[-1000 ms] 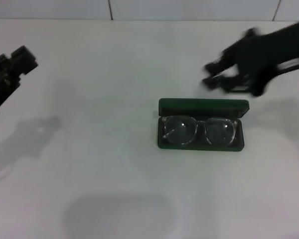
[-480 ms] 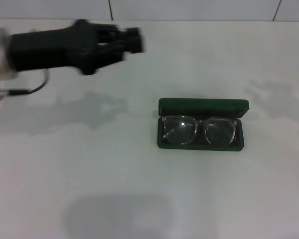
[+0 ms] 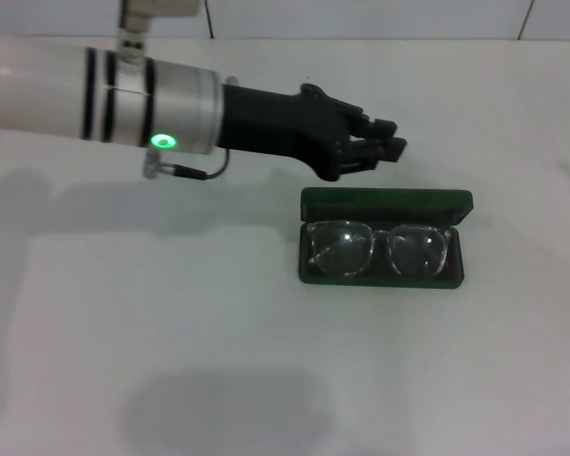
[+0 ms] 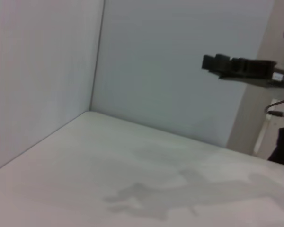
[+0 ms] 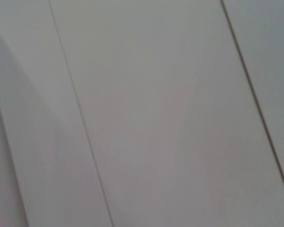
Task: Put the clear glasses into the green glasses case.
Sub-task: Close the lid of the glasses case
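Note:
The green glasses case (image 3: 387, 202) lies open on the white table, right of centre in the head view, its lid standing up at the back. The clear glasses (image 3: 380, 249) rest inside its lower half, lenses facing up. My left arm reaches across from the left. My left gripper (image 3: 385, 150) hovers just behind the middle of the case's lid and holds nothing that I can see. The right arm is out of the head view. A black gripper (image 4: 236, 66), the right one, shows far off in the left wrist view, raised above the table.
White walls (image 4: 47, 71) close the table at the back and side. The left arm's silver forearm (image 3: 85, 90) spans the back left of the table and casts a shadow (image 3: 171, 204) there. The right wrist view shows only pale wall panels (image 5: 156, 118).
The left arm has swept from the far left across the table to just behind the middle of the case. The right arm, near the case a second ago, has withdrawn out of the head view.

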Robot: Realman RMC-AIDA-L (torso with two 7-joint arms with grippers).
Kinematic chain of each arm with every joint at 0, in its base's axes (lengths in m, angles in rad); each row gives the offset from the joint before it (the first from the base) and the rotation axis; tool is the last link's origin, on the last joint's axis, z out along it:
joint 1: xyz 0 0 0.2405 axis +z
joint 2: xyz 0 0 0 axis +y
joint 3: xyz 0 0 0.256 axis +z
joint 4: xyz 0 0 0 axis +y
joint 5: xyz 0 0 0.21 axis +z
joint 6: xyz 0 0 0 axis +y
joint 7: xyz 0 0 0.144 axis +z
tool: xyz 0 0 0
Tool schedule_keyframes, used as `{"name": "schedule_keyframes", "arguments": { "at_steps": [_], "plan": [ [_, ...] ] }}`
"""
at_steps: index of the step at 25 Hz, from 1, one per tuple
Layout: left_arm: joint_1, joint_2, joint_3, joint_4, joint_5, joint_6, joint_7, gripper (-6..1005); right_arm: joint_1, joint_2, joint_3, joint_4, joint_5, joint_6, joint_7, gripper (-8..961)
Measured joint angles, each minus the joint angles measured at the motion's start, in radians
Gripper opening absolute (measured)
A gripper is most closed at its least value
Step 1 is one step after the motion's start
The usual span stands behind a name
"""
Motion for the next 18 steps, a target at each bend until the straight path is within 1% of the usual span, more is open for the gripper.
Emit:
{"name": "schedule_keyframes", "arguments": {
  "at_steps": [4, 8, 10, 12, 18],
  "plan": [
    [0.000, -0.004, 0.145, -0.015, -0.081, -0.122, 0.002, 233, 0.010, -0.007, -0.003, 0.048, 0.000, 0.031, -0.039, 219],
    [-0.005, -0.005, 0.262, -0.029, -0.151, -0.231, 0.002, 216, 0.030, -0.008, -0.008, 0.085, -0.018, 0.051, -0.071, 218],
    [-0.006, -0.005, 0.294, -0.032, -0.163, -0.273, -0.001, 218, 0.041, -0.009, -0.008, 0.102, -0.035, 0.060, -0.077, 218],
    [-0.008, -0.007, 0.305, -0.041, -0.167, -0.298, -0.002, 220, 0.050, -0.011, -0.012, 0.115, -0.046, 0.070, -0.083, 218],
    [-0.012, -0.009, 0.309, -0.065, -0.168, -0.321, -0.008, 226, 0.061, -0.011, -0.020, 0.139, -0.054, 0.083, -0.103, 217]
  ]
}}
